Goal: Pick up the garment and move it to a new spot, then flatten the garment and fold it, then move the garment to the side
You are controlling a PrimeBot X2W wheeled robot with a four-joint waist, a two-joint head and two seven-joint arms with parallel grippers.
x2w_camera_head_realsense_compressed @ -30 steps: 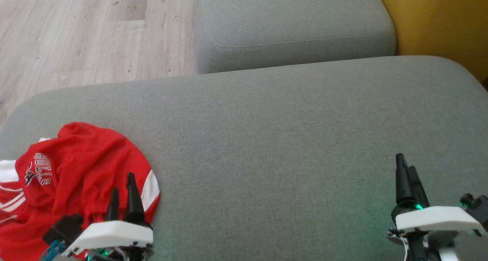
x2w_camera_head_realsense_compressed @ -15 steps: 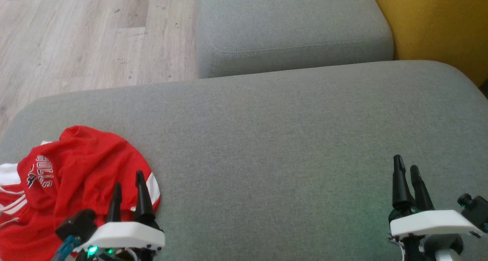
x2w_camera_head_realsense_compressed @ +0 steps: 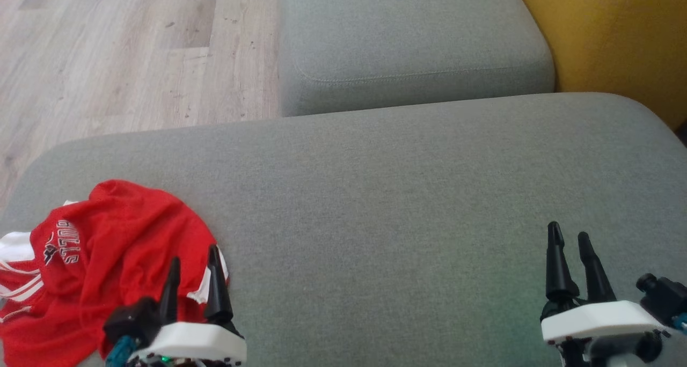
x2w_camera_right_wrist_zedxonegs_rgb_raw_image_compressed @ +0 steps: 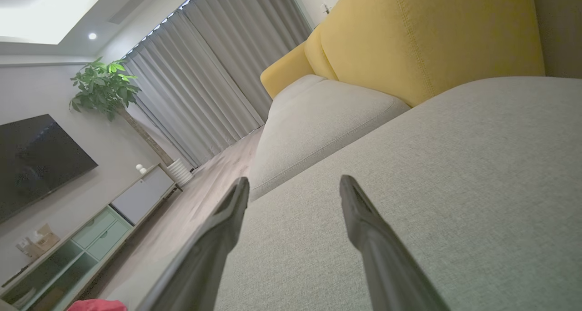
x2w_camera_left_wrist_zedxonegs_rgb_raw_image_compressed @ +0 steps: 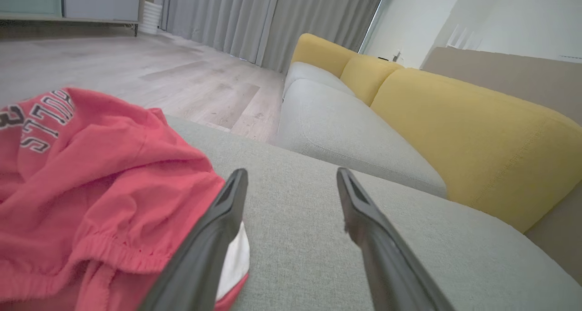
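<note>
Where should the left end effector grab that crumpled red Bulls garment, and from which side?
Grip the white-striped edge on the right side of the red Bulls garment. The garment lies in a heap, and that edge bunches up right beside the open left end effector, so probably come in from the bare grey cushion side.

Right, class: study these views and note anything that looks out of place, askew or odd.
The red garment lies crumpled in a heap at the left end of the grey cushion, its lettering turned sideways in the head view. Nothing else stands out.
</note>
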